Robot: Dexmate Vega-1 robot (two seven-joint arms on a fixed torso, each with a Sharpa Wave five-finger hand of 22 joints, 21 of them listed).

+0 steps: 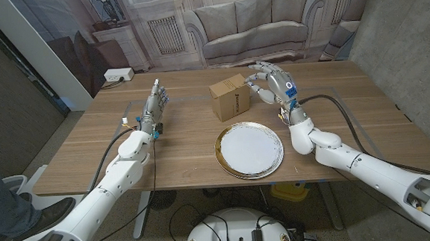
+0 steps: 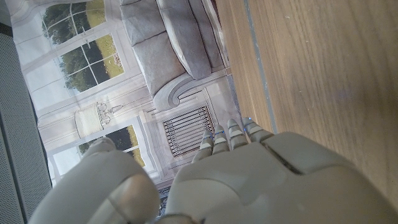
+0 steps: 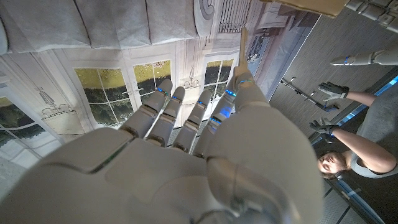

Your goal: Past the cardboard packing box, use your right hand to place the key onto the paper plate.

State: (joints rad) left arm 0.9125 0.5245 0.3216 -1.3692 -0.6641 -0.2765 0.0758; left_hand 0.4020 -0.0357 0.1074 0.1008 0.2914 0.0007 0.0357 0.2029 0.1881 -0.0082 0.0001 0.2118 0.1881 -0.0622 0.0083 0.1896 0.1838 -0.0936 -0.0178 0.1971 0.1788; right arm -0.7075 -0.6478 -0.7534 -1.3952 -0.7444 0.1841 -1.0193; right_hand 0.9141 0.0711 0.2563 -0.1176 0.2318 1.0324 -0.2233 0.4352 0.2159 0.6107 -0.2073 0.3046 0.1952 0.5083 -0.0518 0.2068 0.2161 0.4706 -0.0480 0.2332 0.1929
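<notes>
Head view: we are holding our right hand [image 1: 271,83] raised just beside the brown cardboard packing box [image 1: 230,96], fingers curled, possibly pinching the key, too small to tell. Our left hand [image 1: 154,105] is standing empty, fingers straight. Nearer us, the gold-rimmed paper plate [image 1: 250,150] is lying bare.

Key out of sight
Right hand [image 1: 271,82] curls beside the box [image 1: 229,96]; whatever it holds is hidden.

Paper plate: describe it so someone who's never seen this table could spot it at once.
Start at the wooden table in the head view. Near its front edge, about midway along, the paper plate lies just in front of the cardboard box. It is round and flat, white with a gold rim; the box is brown and cube-shaped.
</notes>
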